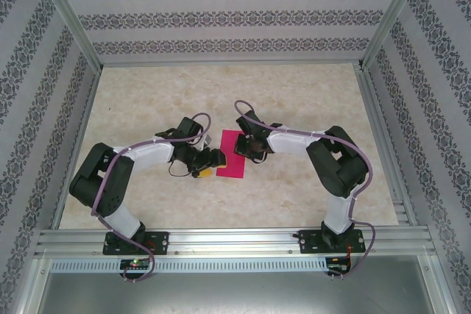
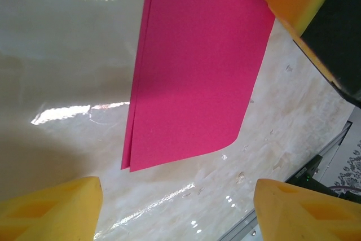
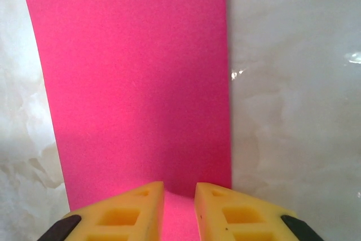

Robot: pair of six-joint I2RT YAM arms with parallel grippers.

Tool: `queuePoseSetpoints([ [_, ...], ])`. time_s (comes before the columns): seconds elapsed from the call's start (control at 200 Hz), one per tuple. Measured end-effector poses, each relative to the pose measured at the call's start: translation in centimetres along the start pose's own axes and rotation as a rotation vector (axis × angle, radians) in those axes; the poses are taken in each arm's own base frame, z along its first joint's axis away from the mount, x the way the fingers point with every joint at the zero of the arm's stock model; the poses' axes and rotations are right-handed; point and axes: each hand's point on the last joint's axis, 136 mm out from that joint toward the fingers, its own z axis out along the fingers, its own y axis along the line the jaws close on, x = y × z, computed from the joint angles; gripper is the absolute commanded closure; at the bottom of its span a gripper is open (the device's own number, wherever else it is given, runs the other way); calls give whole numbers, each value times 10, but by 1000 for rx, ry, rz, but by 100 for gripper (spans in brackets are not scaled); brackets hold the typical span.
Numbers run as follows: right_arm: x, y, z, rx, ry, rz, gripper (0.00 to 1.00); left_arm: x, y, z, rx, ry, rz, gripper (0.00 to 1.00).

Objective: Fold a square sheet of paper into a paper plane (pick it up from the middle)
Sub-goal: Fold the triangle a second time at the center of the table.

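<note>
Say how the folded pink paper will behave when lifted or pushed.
The paper is probably floppy and very light: the left wrist view shows just two thin layers, one corner seemingly curled. Pushed, it would likely slide rather than buckle, as the table looks glossy. Lying flat, its edge may be hard to catch.

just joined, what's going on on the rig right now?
Two arms are working on a thin magenta-pink sheet of paper lying flat on the marbled table. It is already folded in half; the left wrist view shows two layers. The left gripper is open beside it, holding nothing. The right gripper sits over one edge, jaws nearly together; I cannot tell whether it grips or presses. No plane shape yet.
</note>
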Motion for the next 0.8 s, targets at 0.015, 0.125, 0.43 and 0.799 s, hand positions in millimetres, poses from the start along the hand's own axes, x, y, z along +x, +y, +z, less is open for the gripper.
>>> queuePoseSetpoints([
  [0.015, 0, 0, 0, -3, 1, 4, 76, 0, 0, 0, 0, 2, 0, 27],
  [0.125, 0, -1, 0, -25, 6, 27, 76, 3, -1, 4, -3, 14, 5, 26],
  [0.43, 0, 0, 0, -106, 14, 85, 74, 3, -6, 11, -2, 36, 15, 24],
  [0.799, -2, 5, 0, -156, 10, 101, 73, 3, -12, 16, 7, 46, 31, 29],
])
